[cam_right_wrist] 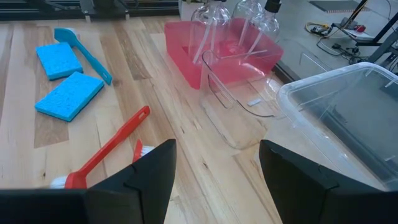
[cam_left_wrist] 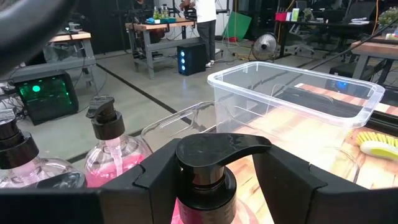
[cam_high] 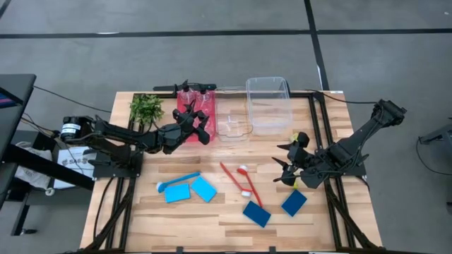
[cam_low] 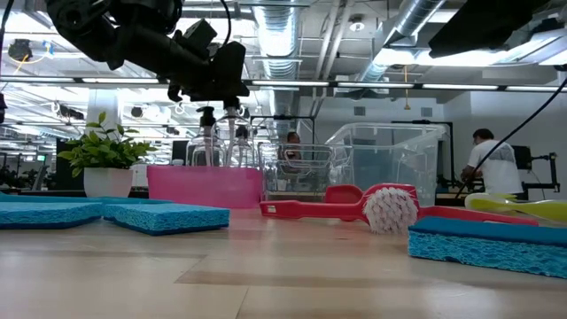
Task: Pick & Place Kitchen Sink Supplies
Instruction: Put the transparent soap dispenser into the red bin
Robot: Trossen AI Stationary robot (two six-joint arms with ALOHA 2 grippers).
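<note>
Left end effector [cam_high: 200,125] is held over the pink bin [cam_high: 185,134], fingers open around the black neck of a pump bottle [cam_left_wrist: 208,180], presumably to lift it upright. Two more bottles [cam_left_wrist: 112,152] are stood beside it in the bin. Right end effector [cam_high: 289,169] is parked spread and empty above the surface [cam_high: 212,219], near the dark-blue sponges [cam_high: 257,213]. Red brushes [cam_high: 236,185] and light-blue sponges [cam_high: 191,190] are laid loose mid-surface, awaiting sorting.
</note>
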